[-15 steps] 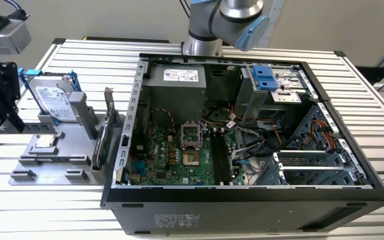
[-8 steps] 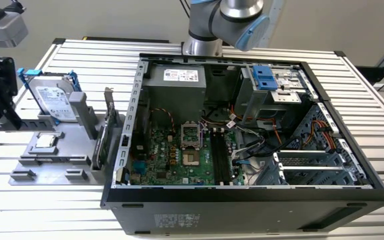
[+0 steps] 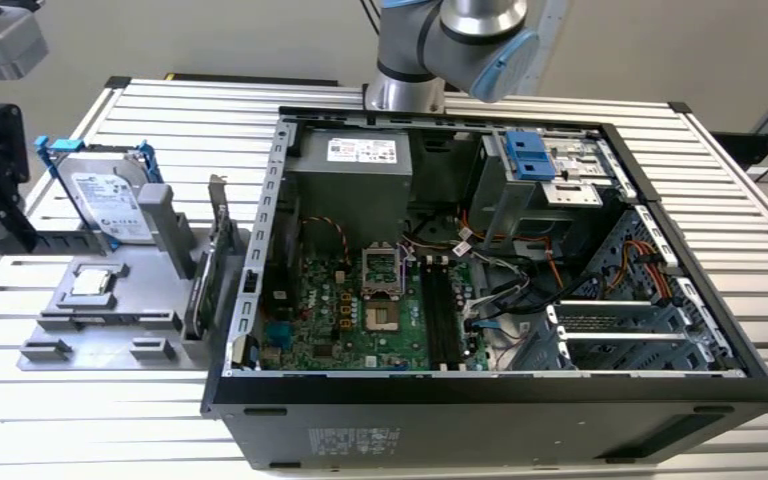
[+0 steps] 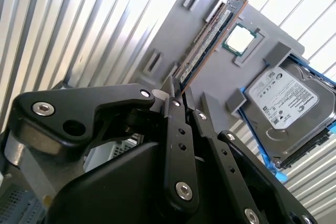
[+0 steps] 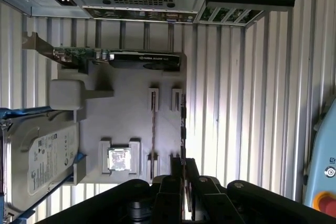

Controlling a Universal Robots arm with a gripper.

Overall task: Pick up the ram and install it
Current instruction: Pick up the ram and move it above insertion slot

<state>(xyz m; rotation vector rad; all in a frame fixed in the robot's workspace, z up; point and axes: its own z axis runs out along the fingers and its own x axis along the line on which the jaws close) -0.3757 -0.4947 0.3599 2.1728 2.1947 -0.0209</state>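
**The gripper [image 4: 181,94] pinches the ram [image 4: 210,40]**

On the slatted table [image 3: 157,110] lies an open computer case [image 3: 491,430], a grey holder [image 5: 131,124] beside it. The hard drive [image 4: 283,98] there wears a white label, print too small to read. The ram hangs on edge above the holder; the fingers [image 4: 173,119], drawn narrow, clamp its near end.

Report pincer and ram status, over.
Pincer closed on ram. Ram on edge above grey holder. Processor chip alongside, apart.
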